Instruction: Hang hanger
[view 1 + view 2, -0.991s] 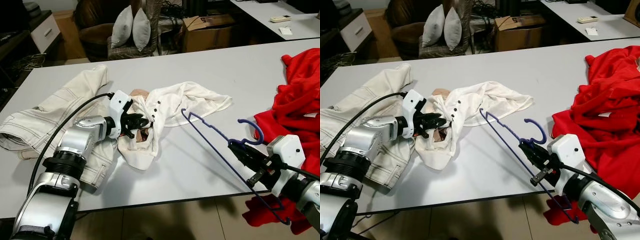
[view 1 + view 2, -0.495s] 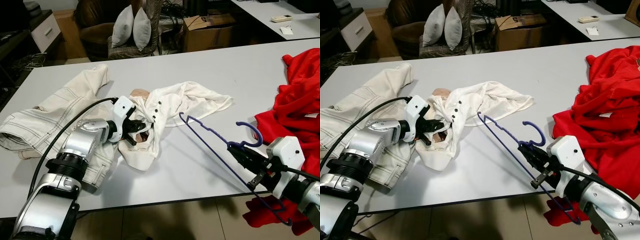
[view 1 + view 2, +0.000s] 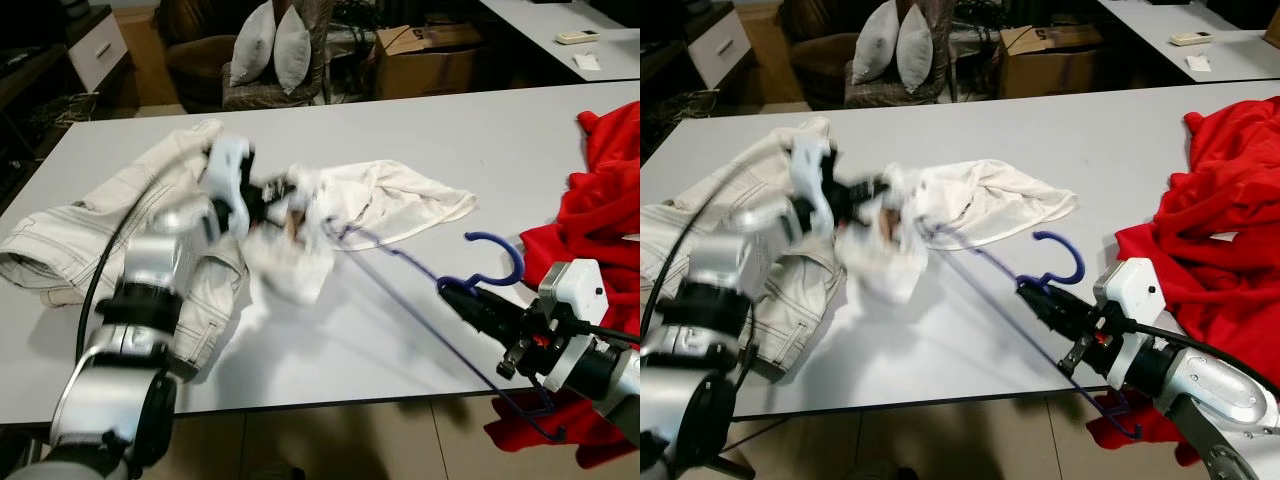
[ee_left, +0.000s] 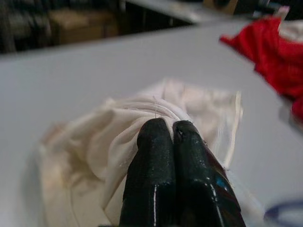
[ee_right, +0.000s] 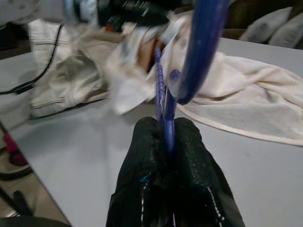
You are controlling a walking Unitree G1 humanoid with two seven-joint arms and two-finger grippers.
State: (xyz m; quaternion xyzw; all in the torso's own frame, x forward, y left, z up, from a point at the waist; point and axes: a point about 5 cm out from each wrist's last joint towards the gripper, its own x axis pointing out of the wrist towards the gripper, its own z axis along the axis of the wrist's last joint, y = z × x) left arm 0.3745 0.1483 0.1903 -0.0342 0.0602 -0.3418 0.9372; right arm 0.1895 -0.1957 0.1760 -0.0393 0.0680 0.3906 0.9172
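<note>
A thin blue wire hanger [image 3: 400, 262] slants above the white table [image 3: 480, 130], its hook [image 3: 497, 250] curling up near my right gripper [image 3: 455, 297]. That gripper is shut on the hanger just below the hook, as the right wrist view also shows [image 5: 165, 124]. The hanger's far end reaches the edge of a white shirt [image 3: 400, 200]. My left gripper [image 3: 275, 190] is shut on a bunched fold of that shirt [image 4: 118, 123] and holds it raised off the table; the arm is motion-blurred.
A cream jacket [image 3: 90, 220] lies spread on the table's left part under my left arm. A red garment [image 3: 600, 190] covers the right end and hangs over the front edge. Beyond the table stand a cardboard box [image 3: 430, 60] and an armchair with pillows [image 3: 265, 50].
My left gripper has lifted the bunched white shirt up and back off the table. The hanger's far end has swung left to the shirt. The camera has shifted slightly.
</note>
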